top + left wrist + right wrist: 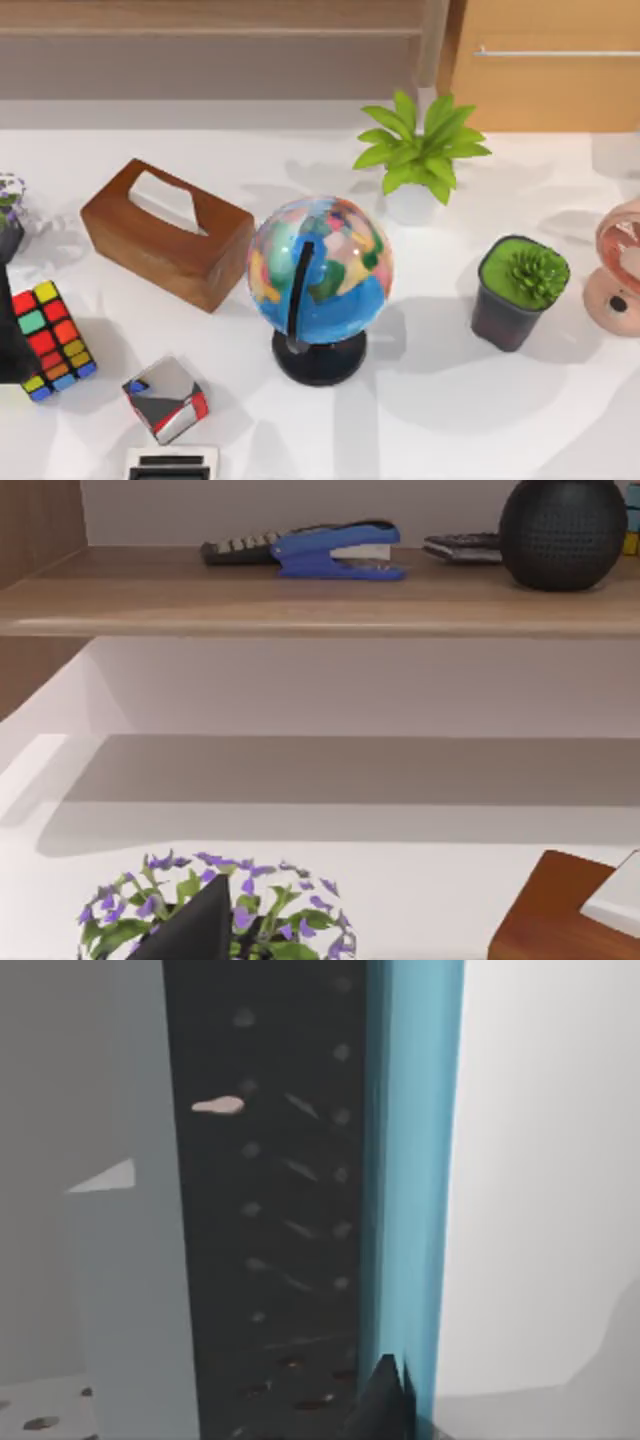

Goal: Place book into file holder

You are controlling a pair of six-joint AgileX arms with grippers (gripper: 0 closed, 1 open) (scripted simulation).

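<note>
The book (410, 1160) stands upright against the dark perforated file holder (270, 1210) wall, right gripper (385, 1400) at its lower edge. I cannot tell the state of either gripper's fingers. Best to release only once the book sits fully inside.

Glossy globe (320, 268), polished wooden tissue box (165, 233), mirror-finish cube (165, 398), perforated dark file holder (270, 1210)
</note>
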